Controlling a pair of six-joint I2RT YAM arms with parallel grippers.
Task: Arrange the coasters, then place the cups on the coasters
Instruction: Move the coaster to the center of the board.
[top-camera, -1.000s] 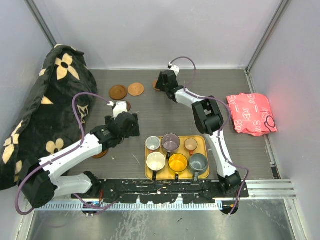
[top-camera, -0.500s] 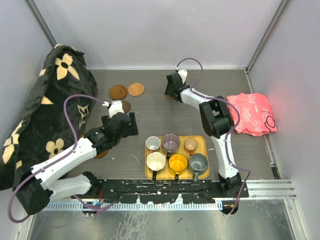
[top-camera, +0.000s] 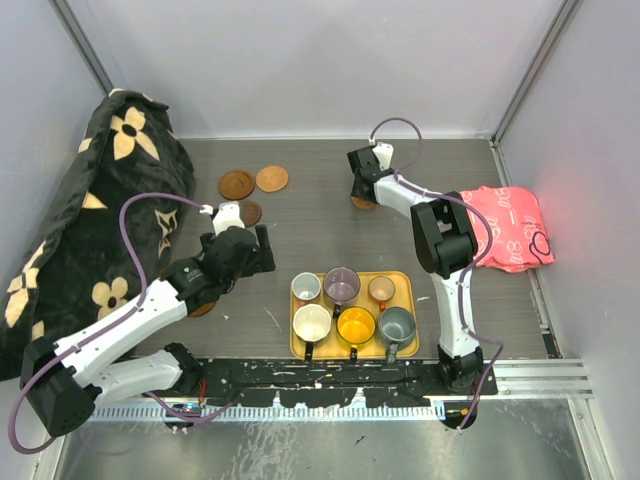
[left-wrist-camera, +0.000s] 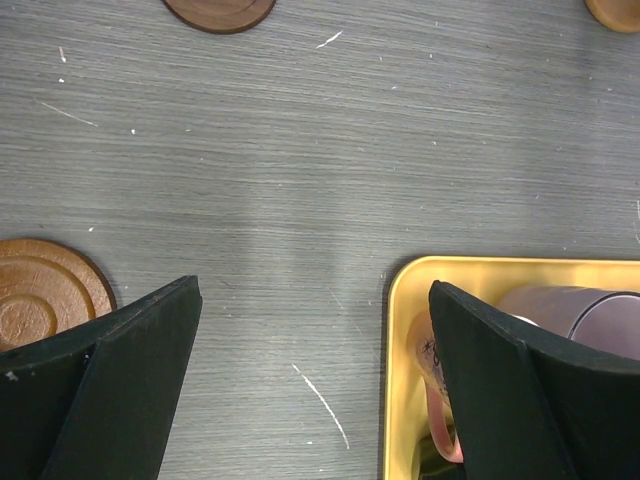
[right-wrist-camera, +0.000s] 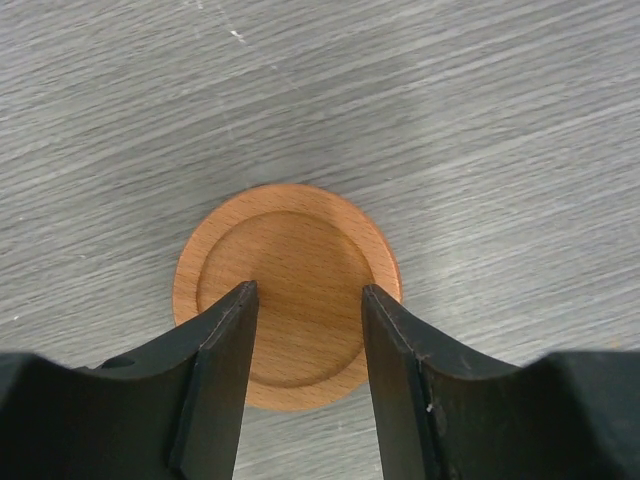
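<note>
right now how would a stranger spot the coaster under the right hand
Look just left of the pink cloth. A coaster lies flat there under the right hand. It is light orange, rimmed and alone, well apart from the other coasters further left.

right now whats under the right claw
A light orange-brown coaster lies flat on the table beneath the right claw. Its middle shows between the fingers; its near edge is covered by them.

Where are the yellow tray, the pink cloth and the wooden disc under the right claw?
Square yellow tray (top-camera: 405, 285): overhead view, bare far-right corner.
Pink patterned cloth (top-camera: 500, 227): overhead view, its middle.
Light orange-brown round wooden coaster (right-wrist-camera: 300, 255): right wrist view, recessed centre.
</note>
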